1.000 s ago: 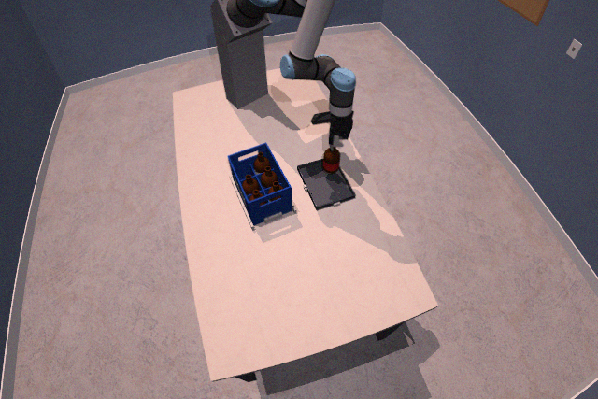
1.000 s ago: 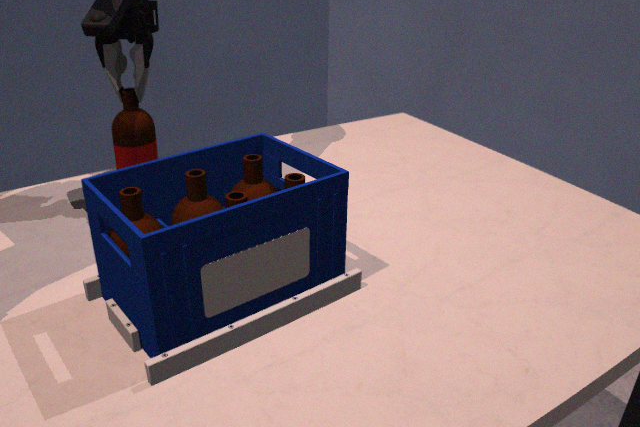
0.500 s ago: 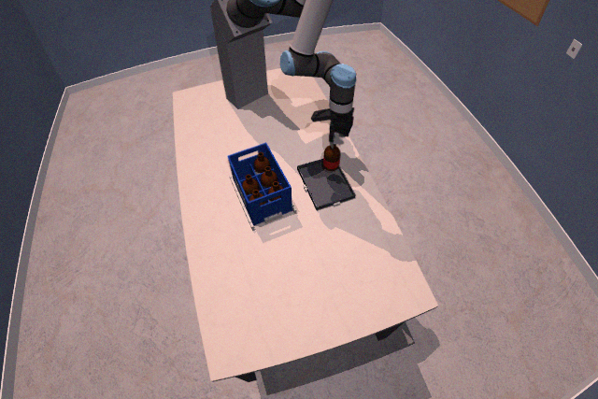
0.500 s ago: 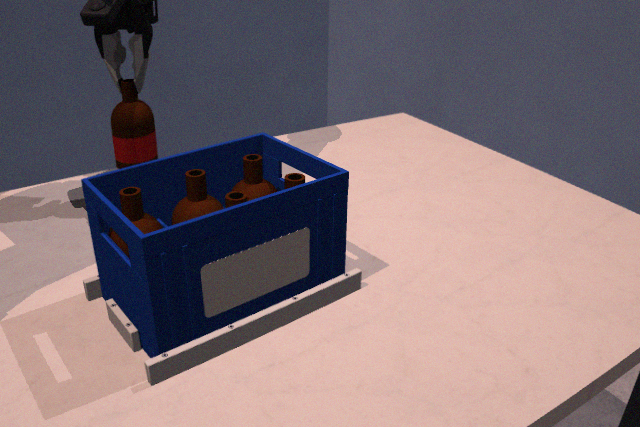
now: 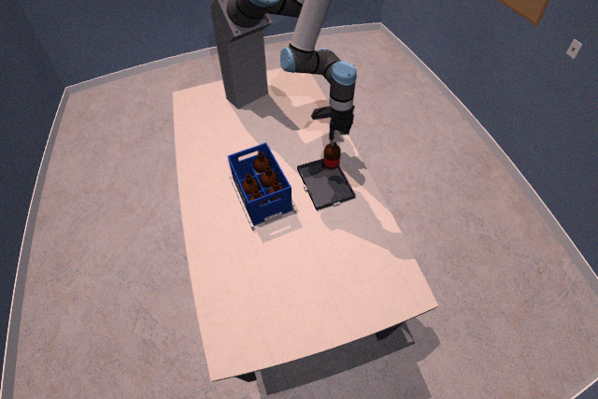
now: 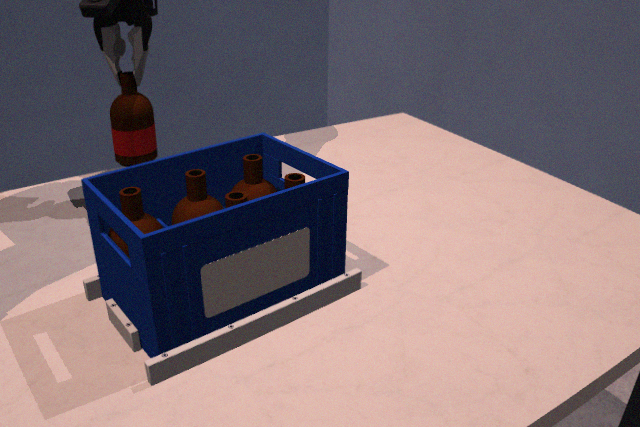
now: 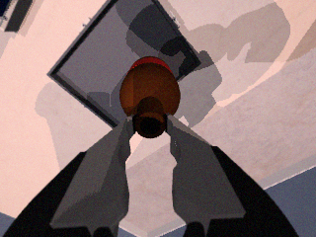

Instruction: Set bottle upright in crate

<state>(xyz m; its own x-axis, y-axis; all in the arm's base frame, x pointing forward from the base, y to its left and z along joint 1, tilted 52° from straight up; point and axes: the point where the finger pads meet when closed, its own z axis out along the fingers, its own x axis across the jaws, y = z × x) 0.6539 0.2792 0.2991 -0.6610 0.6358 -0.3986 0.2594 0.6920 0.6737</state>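
My gripper (image 5: 332, 142) (image 6: 128, 77) (image 7: 150, 116) is shut on the neck of a brown bottle with a red band (image 5: 332, 151) (image 6: 133, 140) (image 7: 149, 94). The bottle hangs nearly upright, base down, leaning slightly in the exterior view. It is in the air over the back part of the dark tray (image 5: 320, 192) (image 7: 94, 64). The blue crate (image 5: 285, 204) (image 6: 175, 277) stands beside the tray, left of it in the top view. Several brown bottles stand in it. Its back left compartment in the top view shows no bottle. The crate floor is hidden.
Light rails (image 6: 258, 323) lie around the foot of the crate on the table (image 5: 308, 288) (image 6: 465, 257). The crate's walls rise above the shoulders of its bottles. The robot's pedestal (image 5: 244, 66) stands at the back of the table.
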